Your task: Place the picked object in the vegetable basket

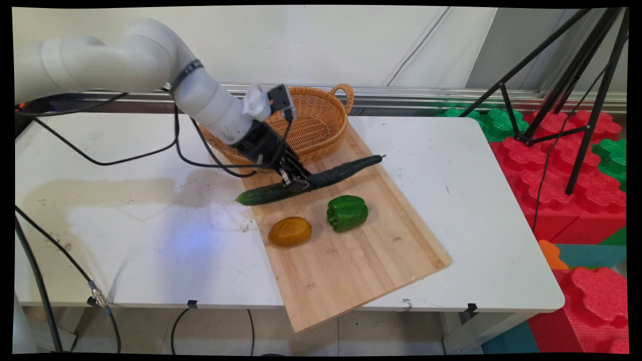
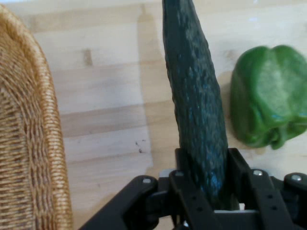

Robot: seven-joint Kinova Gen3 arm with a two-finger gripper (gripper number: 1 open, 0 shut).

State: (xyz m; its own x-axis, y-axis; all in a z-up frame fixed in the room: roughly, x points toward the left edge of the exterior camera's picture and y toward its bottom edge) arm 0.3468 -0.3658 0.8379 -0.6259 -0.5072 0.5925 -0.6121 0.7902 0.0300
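Gripper [image 1: 296, 179] clamped on the cucumber [image 1: 311, 179], right there above the cutting board [image 1: 351, 255]!

The fingers [image 2: 189, 191] are closed around the cucumber's middle, and it is held in the air over the board's far end, one tip poking off the board's left edge over the table [image 1: 125, 225]. The wicker basket [image 1: 313, 125] sits just behind it at the table's far edge. A green pepper [image 1: 347, 212] and a yellow-brown potato [image 1: 290, 231] rest side by side on the board, nearer the front.
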